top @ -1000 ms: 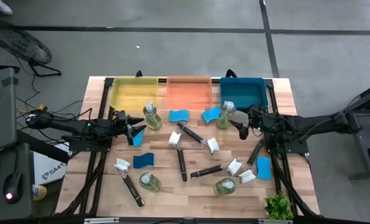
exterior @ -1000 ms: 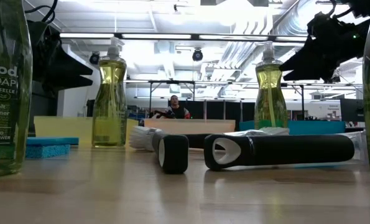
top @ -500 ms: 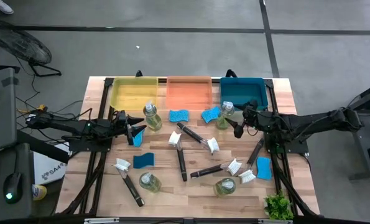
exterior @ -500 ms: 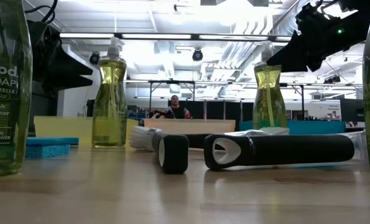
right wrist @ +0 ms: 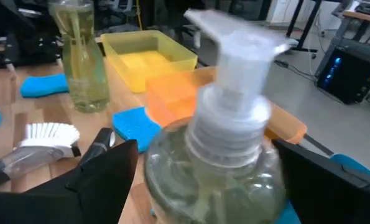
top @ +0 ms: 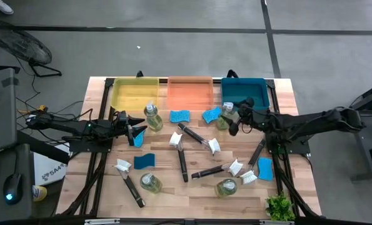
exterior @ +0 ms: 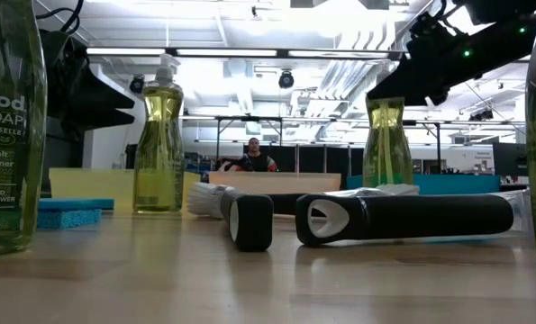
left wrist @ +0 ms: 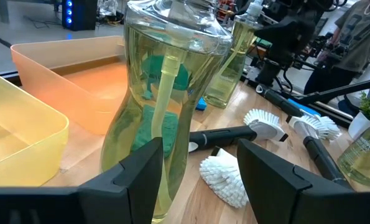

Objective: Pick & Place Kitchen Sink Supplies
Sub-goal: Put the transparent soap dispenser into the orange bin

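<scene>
Near the tabletop's far edge, 1 upright soap bottle (right wrist: pixel 225 168) is straddled at the neck by the released right gripper (top: pixel 234 122), not yet clenched.

right tool (top: pixel 232 118) has moved in around the soap bottle (top: pixel 224 118).

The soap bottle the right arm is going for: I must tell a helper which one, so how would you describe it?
Find the blue tray at the table's far right corner. The soap bottle stands just in front of it, beside a blue sponge. Alone among the four bottles, it has the open right gripper straddling its pump top.
</scene>
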You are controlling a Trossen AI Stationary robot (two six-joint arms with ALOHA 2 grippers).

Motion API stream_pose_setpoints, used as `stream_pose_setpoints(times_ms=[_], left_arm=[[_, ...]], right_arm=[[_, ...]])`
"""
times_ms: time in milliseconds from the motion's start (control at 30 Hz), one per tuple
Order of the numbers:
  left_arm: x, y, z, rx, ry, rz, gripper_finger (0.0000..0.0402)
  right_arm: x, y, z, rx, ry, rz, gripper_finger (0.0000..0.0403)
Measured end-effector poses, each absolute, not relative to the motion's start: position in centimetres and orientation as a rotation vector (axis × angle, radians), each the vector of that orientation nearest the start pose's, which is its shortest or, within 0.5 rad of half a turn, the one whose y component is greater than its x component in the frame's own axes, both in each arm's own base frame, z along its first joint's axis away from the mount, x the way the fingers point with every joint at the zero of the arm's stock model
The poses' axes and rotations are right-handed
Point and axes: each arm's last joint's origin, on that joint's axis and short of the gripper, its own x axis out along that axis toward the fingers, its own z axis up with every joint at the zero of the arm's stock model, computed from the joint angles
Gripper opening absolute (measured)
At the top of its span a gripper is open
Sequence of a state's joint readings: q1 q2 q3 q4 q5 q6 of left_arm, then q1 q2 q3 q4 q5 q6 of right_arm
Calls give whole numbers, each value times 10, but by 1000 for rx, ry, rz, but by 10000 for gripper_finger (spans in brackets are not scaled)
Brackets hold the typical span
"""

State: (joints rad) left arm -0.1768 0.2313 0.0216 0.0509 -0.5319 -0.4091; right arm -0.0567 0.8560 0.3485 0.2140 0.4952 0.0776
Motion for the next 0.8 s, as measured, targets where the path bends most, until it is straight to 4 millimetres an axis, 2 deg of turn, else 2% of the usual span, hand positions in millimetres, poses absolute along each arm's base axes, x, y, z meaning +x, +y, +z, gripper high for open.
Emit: stream_pose_setpoints(times_ms=[467,800], left_arm=[[108,-4,157,-349,75,379,202],[108,-4,157,-349,75,379,202]], right_arm=[[181,-24,212,55,215,-574,297],[180,-24,211,62,231,-578,293]])
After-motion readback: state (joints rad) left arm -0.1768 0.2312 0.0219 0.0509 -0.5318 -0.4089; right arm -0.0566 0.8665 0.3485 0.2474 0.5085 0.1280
